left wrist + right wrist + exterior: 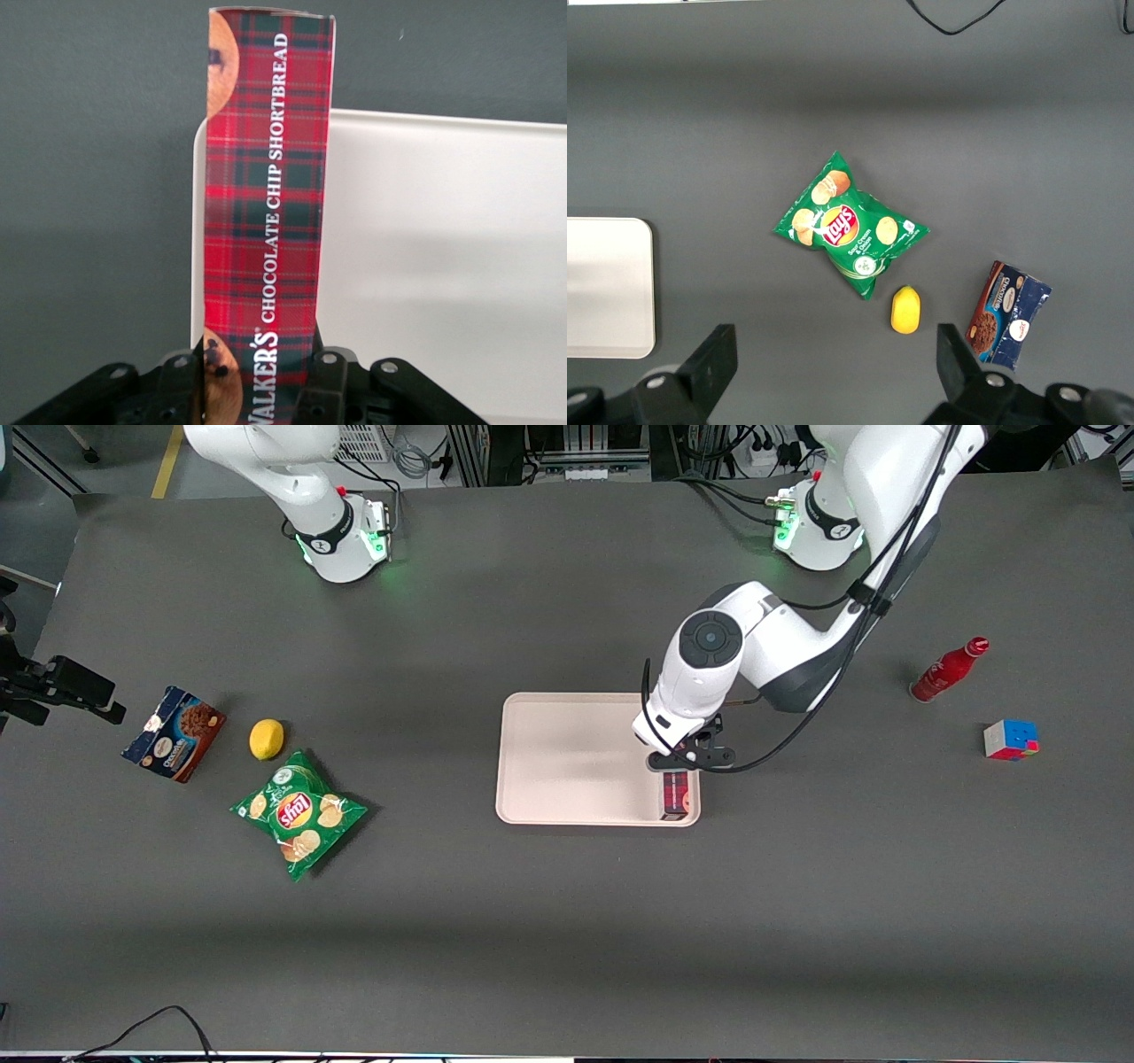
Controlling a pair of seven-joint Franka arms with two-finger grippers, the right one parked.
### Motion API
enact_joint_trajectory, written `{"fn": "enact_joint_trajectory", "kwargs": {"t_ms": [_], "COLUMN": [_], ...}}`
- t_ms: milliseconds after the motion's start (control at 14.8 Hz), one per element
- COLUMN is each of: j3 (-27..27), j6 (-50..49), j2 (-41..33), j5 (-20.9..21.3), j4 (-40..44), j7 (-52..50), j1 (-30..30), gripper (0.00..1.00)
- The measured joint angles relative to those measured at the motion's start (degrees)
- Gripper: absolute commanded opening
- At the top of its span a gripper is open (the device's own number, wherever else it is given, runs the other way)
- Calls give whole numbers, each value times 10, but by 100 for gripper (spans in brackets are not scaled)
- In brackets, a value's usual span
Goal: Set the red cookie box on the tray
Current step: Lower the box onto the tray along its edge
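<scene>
The red cookie box point(676, 794) is a slim red tartan carton. It lies lengthwise over the pale pink tray point(567, 753), along the tray's short edge toward the working arm's end and near the corner closest to the front camera. My left gripper point(687, 760) is right above the box's end that is farther from the camera. In the left wrist view the gripper point(257, 390) is shut on the box point(266, 177), with a finger point(323, 376) pressed against each long side. The tray point(443, 248) shows under and beside the box. I cannot tell whether the box touches the tray.
A red bottle point(948, 670) and a colour cube point(1011, 740) lie toward the working arm's end. A green chips bag point(299, 812), a lemon point(267, 739) and a dark-blue-and-brown cookie box point(174, 732) lie toward the parked arm's end.
</scene>
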Motion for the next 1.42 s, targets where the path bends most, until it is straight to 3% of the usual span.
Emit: {"fn": "enact_joint_trajectory", "kwargs": {"t_ms": [809, 1011, 1146, 1213, 1281, 1348, 1416], "j3": [9, 9, 9, 9, 9, 9, 9], "j6": [40, 48, 54, 55, 55, 56, 56], "j2": [53, 58, 60, 60, 60, 60, 60], "j5": [30, 39, 42, 43, 44, 44, 45], "j4": [-3, -6, -9, -10, -10, -10, -10], "j7": [-4, -5, -6, -7, -8, -8, -8], "j1": [2, 2, 2, 2, 2, 2, 2], "gripper": [0, 5, 13, 23, 46, 62, 62]}}
